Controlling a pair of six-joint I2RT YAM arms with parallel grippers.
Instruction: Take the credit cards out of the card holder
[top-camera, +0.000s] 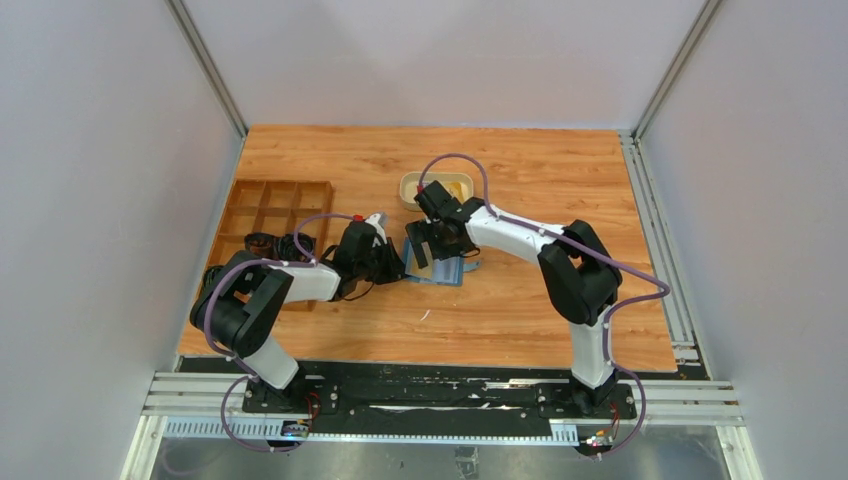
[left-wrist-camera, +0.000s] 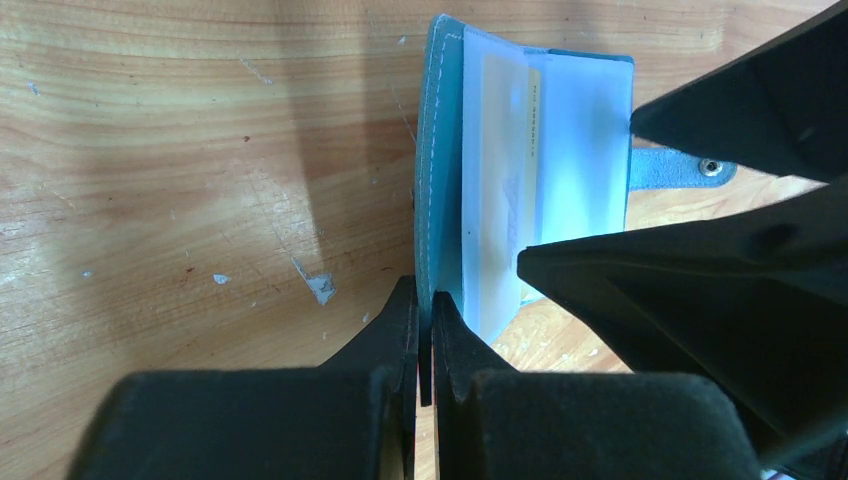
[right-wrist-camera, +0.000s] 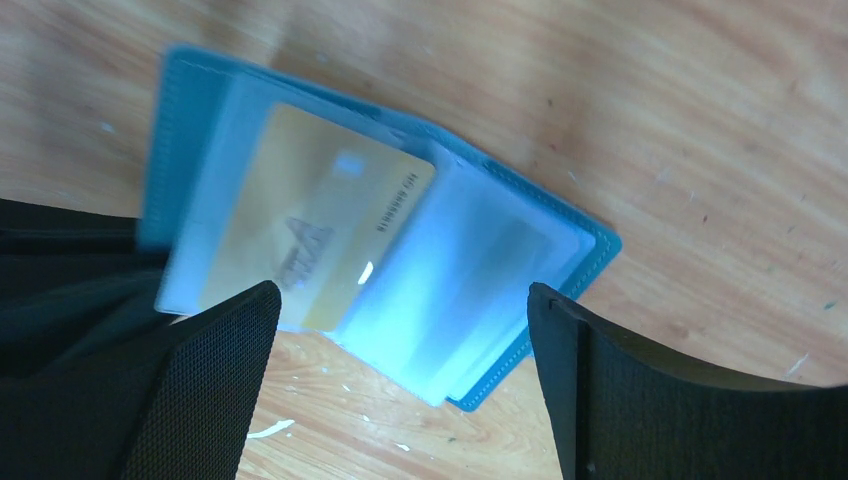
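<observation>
**Holder pinned open, one card showing**

The open teal holder (top-camera: 440, 272) lies at mid-tabletop (top-camera: 520, 320), but from above the right gripper covers part of it. The left fingers (left-wrist-camera: 447, 322) are pressed together on the edge of its raised cover (left-wrist-camera: 440, 150). The right fingers (right-wrist-camera: 235, 335) stand spread wide above the clear sleeves, holding nothing. Whether they touch the plastic cannot be told.

One yellowish card (right-wrist-camera: 310, 215) sits in the top sleeve, its print blurred beyond reading. The milky sleeves (right-wrist-camera: 470, 270) beneath may hide others. The snap tab (left-wrist-camera: 680, 170) pokes out on the right side, partly cut off by a right finger.

Beyond the holder, the arm hides part of the beige tray (top-camera: 412, 186) and its yellowish contents are unclear. The wooden box (top-camera: 275, 205) hugs the left edge. Bare wood lies open towards the near and right edges.
</observation>
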